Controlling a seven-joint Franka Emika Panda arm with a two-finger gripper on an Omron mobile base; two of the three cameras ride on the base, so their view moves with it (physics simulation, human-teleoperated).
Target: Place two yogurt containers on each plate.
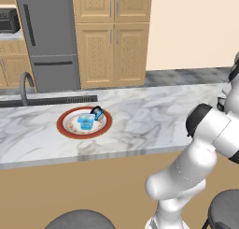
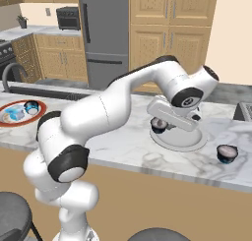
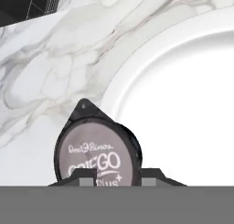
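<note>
A red-rimmed plate (image 1: 70,132) on the marble counter holds a pale blue yogurt container (image 1: 86,121) and a dark one (image 1: 97,113) that leans on its far rim; the same plate (image 2: 34,118) sits far left in the right base view. To the right lies a plain white plate (image 2: 189,142). My gripper (image 2: 160,123) is shut on a dark yogurt container (image 2: 158,125) at this plate's left edge. In the hand view its grey lid (image 3: 93,147) sits between my gripper's (image 3: 118,177) fingertips, overlapping the white plate's rim (image 3: 137,77). Another dark yogurt container (image 2: 227,153) stands on the counter further right.
A sink with a curved faucet (image 1: 25,85) lies behind the red-rimmed plate. A dark stovetop edge (image 2: 244,109) is at the counter's far right. Round stools (image 1: 226,209) stand below the counter's front edge. The fridge (image 1: 49,36) and wooden cabinets line the back wall.
</note>
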